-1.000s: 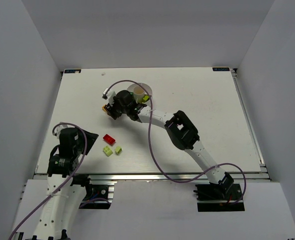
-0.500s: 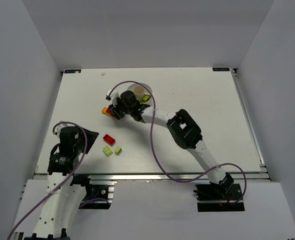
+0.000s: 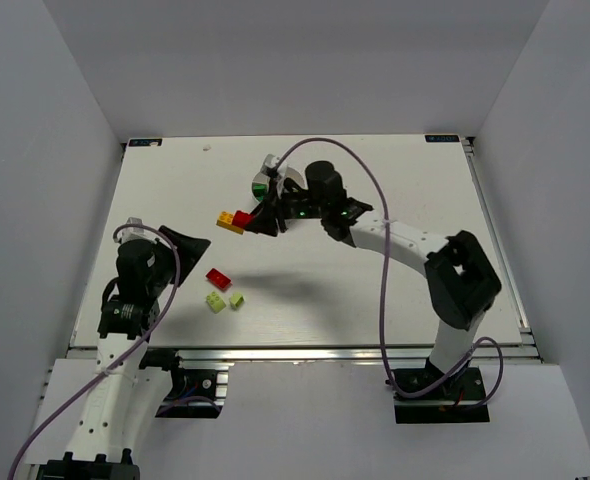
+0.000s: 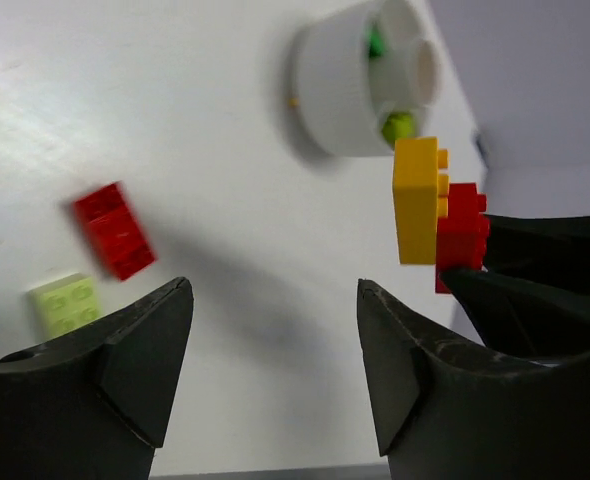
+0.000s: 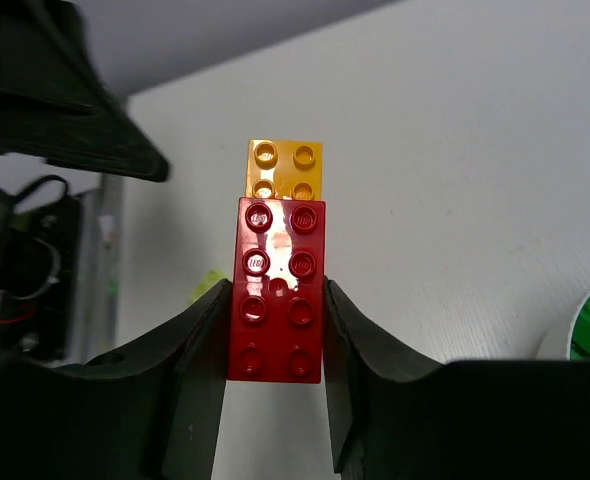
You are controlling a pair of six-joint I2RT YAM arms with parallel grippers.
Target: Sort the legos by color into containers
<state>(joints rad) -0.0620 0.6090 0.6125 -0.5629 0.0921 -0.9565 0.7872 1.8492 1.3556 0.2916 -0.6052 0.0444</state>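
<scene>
My right gripper (image 3: 259, 221) is shut on a long red brick (image 5: 276, 290) with an orange-yellow brick (image 5: 284, 171) stuck to its far end. It holds the pair (image 3: 235, 220) above the table, left of the white dish (image 3: 275, 181). The pair also shows in the left wrist view (image 4: 438, 214). The dish (image 4: 337, 92) holds a dark green brick (image 4: 376, 42) and a lime brick (image 4: 399, 126). A loose red brick (image 3: 218, 277) and two lime bricks (image 3: 215, 301) (image 3: 236, 299) lie on the table. My left gripper (image 4: 275, 340) is open and empty, near the loose bricks.
The right arm (image 3: 405, 245) reaches across the middle of the table. The left arm (image 3: 140, 275) stands at the left front. White walls enclose the table on three sides.
My right gripper has lifted the joined red and orange-yellow bricks off the table and swung right, covering more of the dish. The left gripper has tilted slightly.
</scene>
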